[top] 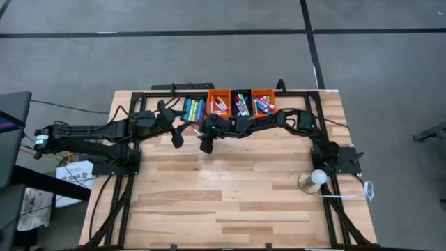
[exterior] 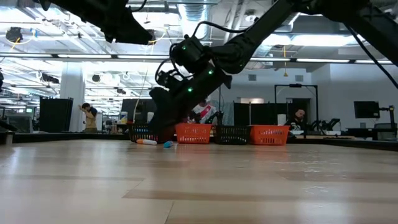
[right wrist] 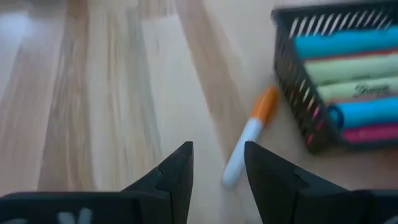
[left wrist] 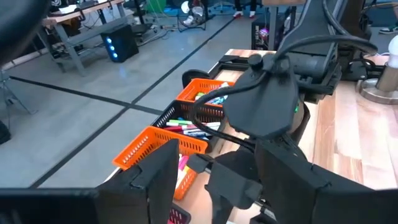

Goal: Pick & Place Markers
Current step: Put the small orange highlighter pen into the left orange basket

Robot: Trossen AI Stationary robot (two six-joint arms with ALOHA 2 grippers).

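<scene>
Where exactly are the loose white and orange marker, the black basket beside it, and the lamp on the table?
loose marker (right wrist: 247, 146): right wrist view, on its white barrel.
black basket (right wrist: 297, 78): right wrist view, on its mesh wall.
lamp (top: 318, 177): high view, on its round white bulb.

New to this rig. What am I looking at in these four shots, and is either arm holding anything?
Two dark robot arms work at a wooden table. One camera looks straight down, one sits at table height, and one rides on each wrist. Four small bins of markers line the far edge. The right gripper hangs open and empty just above the table, with a loose white-and-orange marker lying beyond its fingertips beside the black bin. The left gripper hangs open nearby, also empty. A lamp stands on the table.
</scene>
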